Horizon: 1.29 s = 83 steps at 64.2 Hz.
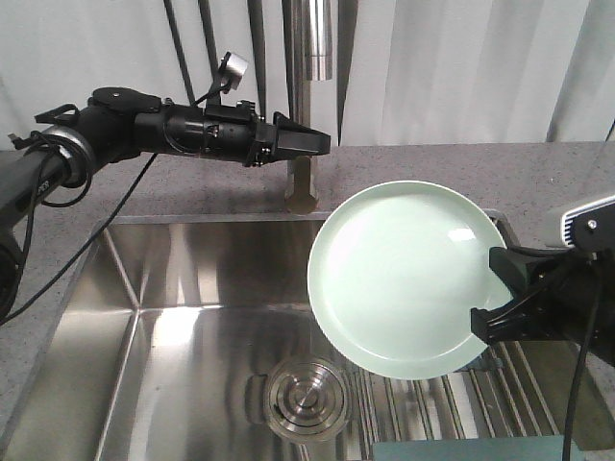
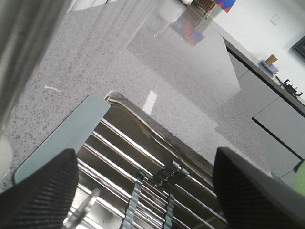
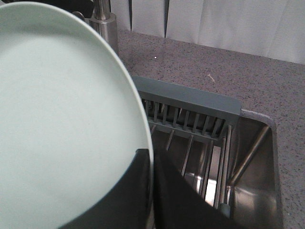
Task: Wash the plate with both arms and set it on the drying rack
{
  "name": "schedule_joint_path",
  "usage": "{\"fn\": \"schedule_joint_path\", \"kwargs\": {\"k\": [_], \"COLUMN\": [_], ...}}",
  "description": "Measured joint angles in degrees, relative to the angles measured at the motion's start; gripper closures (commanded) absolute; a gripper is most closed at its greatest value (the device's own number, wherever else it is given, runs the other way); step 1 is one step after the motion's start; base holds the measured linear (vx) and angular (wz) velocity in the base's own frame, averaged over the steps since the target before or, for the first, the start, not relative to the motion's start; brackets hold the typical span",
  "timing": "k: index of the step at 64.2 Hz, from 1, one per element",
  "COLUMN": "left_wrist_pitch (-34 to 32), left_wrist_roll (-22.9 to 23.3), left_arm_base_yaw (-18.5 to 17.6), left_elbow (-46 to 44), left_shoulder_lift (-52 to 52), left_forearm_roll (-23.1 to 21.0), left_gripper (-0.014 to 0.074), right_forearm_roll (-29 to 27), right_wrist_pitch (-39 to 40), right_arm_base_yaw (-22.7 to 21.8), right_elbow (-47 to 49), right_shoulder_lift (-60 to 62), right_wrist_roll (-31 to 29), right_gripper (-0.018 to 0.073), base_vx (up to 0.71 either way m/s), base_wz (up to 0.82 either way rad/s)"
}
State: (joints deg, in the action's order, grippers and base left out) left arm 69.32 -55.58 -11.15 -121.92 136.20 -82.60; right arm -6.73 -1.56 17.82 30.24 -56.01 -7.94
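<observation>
You've got bright, even light in the front view. The sink (image 1: 115, 317) throws white glare off its steel floor and back wall, and a small highlight sits on the plate (image 1: 404, 279) near its upper right rim. In your left wrist view, the left fingers (image 2: 38, 191) are dark, soft blurs in both bottom corners, and the table (image 2: 181, 81) shines with pale reflections. In your right wrist view, the plate is close and slightly soft, the right fingers (image 3: 124, 195) are nearly black, and the rack (image 3: 190, 101) is sharper.
</observation>
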Motion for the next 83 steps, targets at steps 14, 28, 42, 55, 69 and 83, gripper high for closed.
{"fn": "schedule_joint_path", "kwargs": {"k": [14, 28, 42, 55, 69, 83], "left_wrist_pitch": [0.0, 0.0, -0.6, -2.0, -3.0, -3.9], "left_wrist_roll": [0.4, 3.1, 5.8, 6.8, 4.3, 1.4], "left_arm_base_yaw": [0.0, -0.1, -0.8, -1.1, -1.1, -1.1], "left_elbow": [0.0, 0.0, 0.0, 1.0, 7.8, 13.4], "left_shoulder_lift": [0.3, 0.3, -0.3, -2.4, -6.2, -9.0], "left_forearm_roll": [0.0, 0.2, 5.1, 9.5, 10.0, 9.8], "left_gripper": [0.0031, 0.0031, 0.0031, 0.0031, 0.0031, 0.0031], "right_forearm_roll": [0.0, 0.0, 0.0, 0.0, 0.0, 0.0], "right_wrist_pitch": [0.0, 0.0, 0.0, 0.0, 0.0, 0.0], "right_arm_base_yaw": [0.0, 0.0, 0.0, 0.0, 0.0, 0.0], "right_elbow": [0.0, 0.0, 0.0, 0.0, 0.0, 0.0], "right_shoulder_lift": [0.0, 0.0, 0.0, 0.0, 0.0, 0.0], "right_wrist_roll": [0.0, 0.0, 0.0, 0.0, 0.0, 0.0], "right_gripper": [0.0568, 0.0568, 0.0568, 0.0568, 0.0568, 0.0568], "base_vx": [0.0, 0.0, 0.0, 0.0, 0.0, 0.0], "base_wz": [0.0, 0.0, 0.0, 0.0, 0.0, 0.0]}}
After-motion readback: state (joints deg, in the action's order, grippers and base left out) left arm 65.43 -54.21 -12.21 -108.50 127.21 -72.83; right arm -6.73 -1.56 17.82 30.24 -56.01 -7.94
